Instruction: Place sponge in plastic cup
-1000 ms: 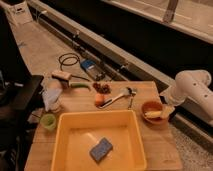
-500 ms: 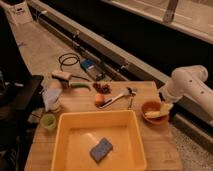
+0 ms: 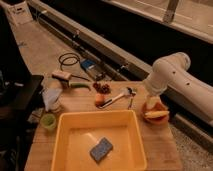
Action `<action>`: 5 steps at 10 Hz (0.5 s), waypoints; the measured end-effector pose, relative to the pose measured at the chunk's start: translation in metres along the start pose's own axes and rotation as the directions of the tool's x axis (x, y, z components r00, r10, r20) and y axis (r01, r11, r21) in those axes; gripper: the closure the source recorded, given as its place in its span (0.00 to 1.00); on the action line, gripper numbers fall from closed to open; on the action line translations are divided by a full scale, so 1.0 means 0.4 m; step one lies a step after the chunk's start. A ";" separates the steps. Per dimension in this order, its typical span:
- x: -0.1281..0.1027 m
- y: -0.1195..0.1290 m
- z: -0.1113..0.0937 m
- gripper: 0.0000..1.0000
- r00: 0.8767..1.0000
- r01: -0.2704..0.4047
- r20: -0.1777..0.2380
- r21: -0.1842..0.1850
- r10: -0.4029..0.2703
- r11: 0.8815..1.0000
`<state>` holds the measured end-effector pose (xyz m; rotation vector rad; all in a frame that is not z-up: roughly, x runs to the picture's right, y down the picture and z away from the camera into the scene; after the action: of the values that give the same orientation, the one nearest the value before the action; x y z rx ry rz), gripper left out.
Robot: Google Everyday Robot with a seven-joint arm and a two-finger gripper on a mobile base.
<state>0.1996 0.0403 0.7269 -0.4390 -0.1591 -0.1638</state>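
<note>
The blue sponge [image 3: 101,149] lies flat on the floor of a large yellow tub [image 3: 95,116], near its front. The light-green plastic cup [image 3: 48,121] stands upright on the wooden table just left of the tub. My white arm reaches in from the right. Its gripper [image 3: 149,105] hangs over an orange bowl [image 3: 157,116] at the table's right edge, far from both sponge and cup. The gripper is open and holds nothing.
Behind the tub lie an orange fruit [image 3: 99,99], red berries [image 3: 103,88], a metal utensil [image 3: 118,97], a green item [image 3: 80,85], a tan-and-black block [image 3: 61,76] and a crumpled white bag [image 3: 51,96]. A cable [image 3: 70,60] and a blue object [image 3: 91,66] lie on the floor beyond.
The arm has swung left and a little forward, bringing the gripper from beside the table to above the orange bowl. Nothing on the table has moved.
</note>
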 end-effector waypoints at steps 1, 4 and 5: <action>-0.072 0.018 0.002 0.22 0.996 0.085 0.028 -0.014 -0.084 0.996; -0.211 0.138 0.030 0.22 0.957 0.277 0.115 -0.097 -0.266 0.956; -0.219 0.154 0.033 0.22 0.952 0.294 0.123 -0.107 -0.281 0.950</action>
<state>0.1244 0.1115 0.6970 -0.5478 -0.3195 -0.4399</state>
